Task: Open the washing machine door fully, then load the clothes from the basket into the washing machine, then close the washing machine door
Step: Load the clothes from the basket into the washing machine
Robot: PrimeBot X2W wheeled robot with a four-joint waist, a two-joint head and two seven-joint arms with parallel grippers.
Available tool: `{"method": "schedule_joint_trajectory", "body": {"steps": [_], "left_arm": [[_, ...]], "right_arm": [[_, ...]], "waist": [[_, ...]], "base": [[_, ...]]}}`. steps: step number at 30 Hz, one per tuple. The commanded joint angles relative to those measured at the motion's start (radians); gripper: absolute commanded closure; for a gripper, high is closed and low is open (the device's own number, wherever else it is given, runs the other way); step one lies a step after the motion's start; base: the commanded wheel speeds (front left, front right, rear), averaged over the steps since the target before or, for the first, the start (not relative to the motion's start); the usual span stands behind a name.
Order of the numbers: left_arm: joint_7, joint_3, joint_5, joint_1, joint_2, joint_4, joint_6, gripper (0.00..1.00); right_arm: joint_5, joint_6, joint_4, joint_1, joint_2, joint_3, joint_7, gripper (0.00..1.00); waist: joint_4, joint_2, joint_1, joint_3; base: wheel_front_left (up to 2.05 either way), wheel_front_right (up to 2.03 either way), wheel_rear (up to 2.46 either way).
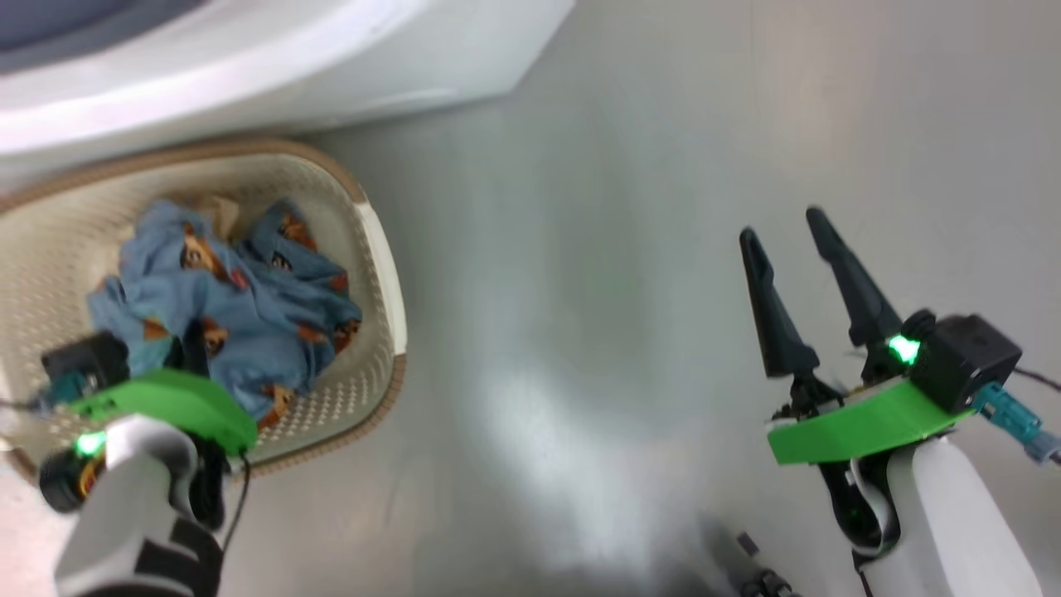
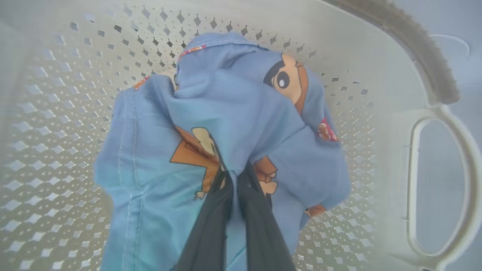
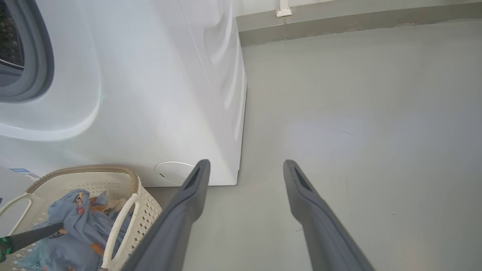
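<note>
Our left tool (image 2: 234, 177) is down inside the basket (image 1: 383, 249), its two dark fingers pressed together on a fold of the clothes (image 2: 226, 113). The blue printed fabric puckers toward the fingertips, so we judge the pinch to be on cloth rather than on air. The rest of the garment lies heaped in the middle of the basket, resting on the perforated bottom.

The basket stands on the floor (image 1: 597, 290) just beside the front of the washing machine (image 3: 150, 94), which keeps the carry short. The grey gasket (image 3: 39, 56) of the drum opening sits above and to one side of the basket in the right wrist view.

Our right tool (image 1: 782, 225) has its fingers wide apart and holds nothing. It hangs over bare floor, well apart from the basket and past the machine's corner. We take that as parking, leaving the left arm a free path.

The loading step is in hand, and the lift comes next. Only a fold is gripped, so the trailing cloth may drag on the brown rim or slip out.
</note>
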State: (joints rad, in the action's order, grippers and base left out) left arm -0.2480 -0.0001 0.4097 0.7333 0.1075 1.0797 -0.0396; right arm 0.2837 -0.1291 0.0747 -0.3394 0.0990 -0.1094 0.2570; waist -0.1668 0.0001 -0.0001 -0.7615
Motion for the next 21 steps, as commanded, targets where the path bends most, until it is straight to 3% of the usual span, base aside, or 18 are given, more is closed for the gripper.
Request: {"method": "schedule_joint_trajectory", "body": {"steps": [1, 11, 21], "left_arm": [[-0.013, 0.032, -0.004, -0.083, 0.019, -0.038, -0.005, 1.00], [-0.014, 0.080, -0.061, -0.341, -0.041, -0.306, 0.009, 1.00], [-0.014, 0.071, -0.098, -0.567, -0.057, -0.549, 0.011, 1.00]], "right_arm": [[0.003, -0.002, -0.013, 0.054, 0.000, -0.014, 0.005, 0.00], [-0.003, -0.002, 0.017, 0.152, 0.001, -0.012, 0.005, 0.00], [-0.010, -0.002, 0.039, 0.252, 0.001, -0.016, 0.005, 0.00]], "waist": [[0.043, -0.0001, 0.0001, 0.133], [0.082, -0.0001, 0.0001, 0.361], [0.105, -0.0001, 0.0001, 0.541]], "base": [[0.00, 0.00, 0.00], [0.00, 0.00, 0.00], [0.00, 0.00, 0.00]]}}
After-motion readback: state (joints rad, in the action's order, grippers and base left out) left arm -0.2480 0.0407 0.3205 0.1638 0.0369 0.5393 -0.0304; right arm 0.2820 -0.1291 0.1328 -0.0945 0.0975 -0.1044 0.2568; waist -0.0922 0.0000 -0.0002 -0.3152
